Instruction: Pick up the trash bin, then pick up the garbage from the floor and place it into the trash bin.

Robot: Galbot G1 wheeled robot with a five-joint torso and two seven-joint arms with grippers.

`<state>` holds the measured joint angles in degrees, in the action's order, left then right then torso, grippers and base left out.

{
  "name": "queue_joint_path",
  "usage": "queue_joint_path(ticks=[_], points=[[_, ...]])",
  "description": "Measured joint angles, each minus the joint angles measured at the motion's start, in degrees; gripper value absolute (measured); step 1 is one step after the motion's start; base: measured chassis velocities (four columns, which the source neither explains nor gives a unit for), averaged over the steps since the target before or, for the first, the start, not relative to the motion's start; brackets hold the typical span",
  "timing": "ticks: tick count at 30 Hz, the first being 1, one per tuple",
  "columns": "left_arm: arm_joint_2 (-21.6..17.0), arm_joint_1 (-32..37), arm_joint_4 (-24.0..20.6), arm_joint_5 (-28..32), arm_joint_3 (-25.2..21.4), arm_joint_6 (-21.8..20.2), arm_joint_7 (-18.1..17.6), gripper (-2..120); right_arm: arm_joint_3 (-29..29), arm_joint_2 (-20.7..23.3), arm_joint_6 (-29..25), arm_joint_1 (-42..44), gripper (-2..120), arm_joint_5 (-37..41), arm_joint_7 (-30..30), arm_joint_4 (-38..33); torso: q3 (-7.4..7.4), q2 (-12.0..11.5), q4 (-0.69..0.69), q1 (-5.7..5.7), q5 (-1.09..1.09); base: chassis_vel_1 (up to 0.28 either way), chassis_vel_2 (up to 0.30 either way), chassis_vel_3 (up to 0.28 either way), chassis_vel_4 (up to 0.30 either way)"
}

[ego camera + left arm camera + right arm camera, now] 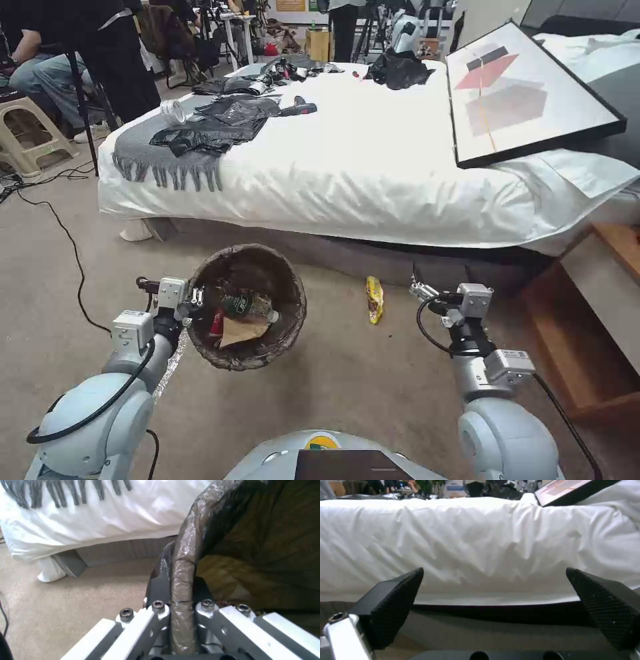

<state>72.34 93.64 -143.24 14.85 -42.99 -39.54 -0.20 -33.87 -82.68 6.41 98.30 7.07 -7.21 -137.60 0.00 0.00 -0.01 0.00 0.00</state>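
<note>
The trash bin (273,267), lined with a crinkled dark bag, hangs above the floor (360,380) at the left. My left gripper (195,298) is shut on its near-left rim, and the left wrist view shows the bagged rim (181,585) pinched between the fingers. Inside the bin lie a green-labelled bottle (248,305), a brown paper scrap (241,329) and a red piece (216,325). A yellow snack wrapper (375,299) lies on the carpet by the bed base. My right gripper (419,289) hovers open to the wrapper's right, pads (396,605) wide apart and facing the bed.
A bed with a white sheet (373,167) runs across ahead, bearing black bags, a grey fringed blanket (167,160) and a framed picture (527,87). A wooden step (600,313) stands at the right. A black cable (67,240) trails over the carpet at the left.
</note>
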Motion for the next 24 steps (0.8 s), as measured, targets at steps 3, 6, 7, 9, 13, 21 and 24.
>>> queue_joint_path(ticks=[3, 6, 7, 9, 13, 21, 24], points=[[-0.1, 0.1, 0.0, 0.0, 0.0, 0.0, 0.0, 3, -0.5, 0.0, 0.3, 0.1, 100, 0.3, -0.4, -0.1, 0.0, 0.0, 0.01, 0.0, 0.0, 0.0, 0.0, 0.0, 0.0], [-0.1, 0.1, 0.0, 0.0, 0.0, 0.0, 0.0, 3, -0.6, 0.0, 0.5, 0.3, 100, 0.3, -0.4, -0.2, 0.0, 0.0, 0.01, 0.0, 0.0, 0.0, 0.0, 0.0, 0.0], [-0.2, 0.1, 0.0, 0.0, 0.0, 0.0, 0.0, 3, -0.6, 0.0, 0.6, 0.3, 100, 0.3, -0.3, -0.3, 0.0, 0.0, 0.01, 0.0, 0.0, 0.0, 0.0, 0.0, 0.0], [-0.2, 0.0, 0.0, 0.0, -0.1, 0.0, 0.0, 3, -0.5, -0.1, 0.7, 0.2, 100, 0.3, -0.3, -0.3, 0.0, 0.0, 0.01, 0.0, 0.0, 0.0, 0.0, 0.0, 0.0], [-0.3, 0.0, 0.0, 0.0, -0.2, 0.0, 0.0, 3, -0.5, -0.2, 0.8, -0.1, 100, 0.4, -0.2, -0.3, 0.0, 0.0, 0.01, 0.0, 0.0, 0.0, 0.0, 0.0, 0.0], [-0.2, -0.2, 0.0, 0.0, -0.3, 0.0, 0.1, 3, -0.5, -0.2, 0.8, 0.0, 100, 0.3, -0.3, 0.0, 0.0, 0.0, 0.02, 0.0, 0.0, -0.024, 0.029, 0.033, -0.028], [-0.2, -0.2, 0.0, 0.0, -0.2, 0.0, 0.1, 3, -0.5, -0.2, 0.8, 0.1, 100, 0.3, -0.3, 0.0, 0.0, 0.0, 0.01, 0.0, 0.0, -0.094, 0.093, 0.094, -0.091]])
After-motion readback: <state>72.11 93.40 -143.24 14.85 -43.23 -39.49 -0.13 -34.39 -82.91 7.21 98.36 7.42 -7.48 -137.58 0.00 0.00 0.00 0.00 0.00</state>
